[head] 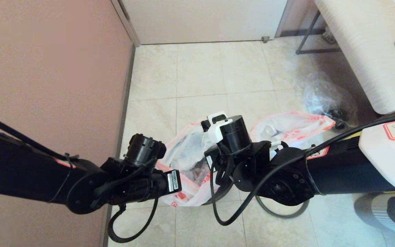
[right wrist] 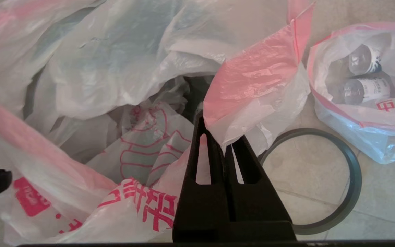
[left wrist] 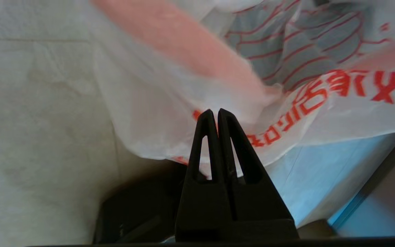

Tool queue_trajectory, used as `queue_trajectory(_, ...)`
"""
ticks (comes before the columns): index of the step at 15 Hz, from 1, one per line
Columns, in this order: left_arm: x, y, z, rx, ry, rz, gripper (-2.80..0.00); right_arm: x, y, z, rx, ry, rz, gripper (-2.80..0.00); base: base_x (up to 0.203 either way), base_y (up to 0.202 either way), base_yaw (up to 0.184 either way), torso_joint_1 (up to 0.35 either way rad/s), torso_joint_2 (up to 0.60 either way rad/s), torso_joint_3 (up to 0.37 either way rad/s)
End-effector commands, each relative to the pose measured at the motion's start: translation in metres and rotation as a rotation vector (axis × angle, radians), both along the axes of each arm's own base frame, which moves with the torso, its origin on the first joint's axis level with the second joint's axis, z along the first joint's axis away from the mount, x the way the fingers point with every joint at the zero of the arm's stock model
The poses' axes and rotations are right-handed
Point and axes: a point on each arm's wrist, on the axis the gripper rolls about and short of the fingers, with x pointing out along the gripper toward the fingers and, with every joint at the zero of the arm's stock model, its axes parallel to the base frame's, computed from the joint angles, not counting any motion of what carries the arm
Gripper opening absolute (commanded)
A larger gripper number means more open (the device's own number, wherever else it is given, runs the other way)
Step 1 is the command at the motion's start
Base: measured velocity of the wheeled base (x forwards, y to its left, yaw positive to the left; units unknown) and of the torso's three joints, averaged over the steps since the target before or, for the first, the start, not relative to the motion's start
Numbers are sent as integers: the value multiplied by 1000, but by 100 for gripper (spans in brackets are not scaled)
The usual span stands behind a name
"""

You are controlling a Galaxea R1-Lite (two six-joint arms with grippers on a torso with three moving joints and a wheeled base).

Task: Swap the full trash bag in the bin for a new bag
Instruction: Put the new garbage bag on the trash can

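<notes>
Slippage is the main risk here: only the right gripper pinches the bag, and it pinches only thin film of the new bag (right wrist: 142, 144), which drapes over the bin (left wrist: 139, 212) on the floor near the wall. The left gripper (left wrist: 217, 111) has its empty jaws closed near the printed edge; the right gripper (right wrist: 223, 137) has its jaws closed on the pink handle strip. Uneven pulling could tear the plastic or tip the bin. The full trash bag (right wrist: 365, 89) lies beside the rim ring (right wrist: 350, 161).

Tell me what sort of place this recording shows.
Probably an indoor room corner or hallway in a home or office: beige tiled floor, pink wall, a metal-legged table, and trash bags lying on the floor.
</notes>
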Motion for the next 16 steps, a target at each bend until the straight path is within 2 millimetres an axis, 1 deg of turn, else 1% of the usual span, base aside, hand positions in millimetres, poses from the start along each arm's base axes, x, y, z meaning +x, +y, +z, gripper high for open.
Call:
queue_trajectory(1,1,1,1,-6,-4,10,-280,0,0,0,-2,-1,-2,-280,0,0,0,0,0,0)
queue_trajectory(2,1,0,3,-12,-9,12,-280,0,0,-1,-2,0,-2,-280,0,0,0,0,0,0)
queue_trajectory(3,3,-1,5,-20,-17,17,0,0,1,-2,-4,2,-1,-280,0,0,0,0,0,0)
queue_trajectory(6,8,0,6,-22,-24,41,0,-1,2,-3,-4,4,2,-280,0,0,0,0,0,0)
queue_trajectory(8,15,0,3,-19,-22,56,0,-1,2,-2,-3,1,4,-280,0,0,0,0,0,0)
queue_trajectory(11,36,4,-8,-10,-41,110,0,-1,2,-2,-3,1,4,-280,0,0,0,0,0,0)
queue_trajectory(14,44,10,-11,-7,-40,140,0,-1,2,-2,-4,1,4,-280,0,0,0,0,0,0)
queue_trajectory(15,46,12,-11,-6,-42,150,-280,-1,2,-1,-3,0,4,-280,0,0,0,0,0,0)
queue_trajectory(16,44,12,-9,-8,-45,149,-280,-1,2,-1,-3,-1,4,-280,0,0,0,0,0,0)
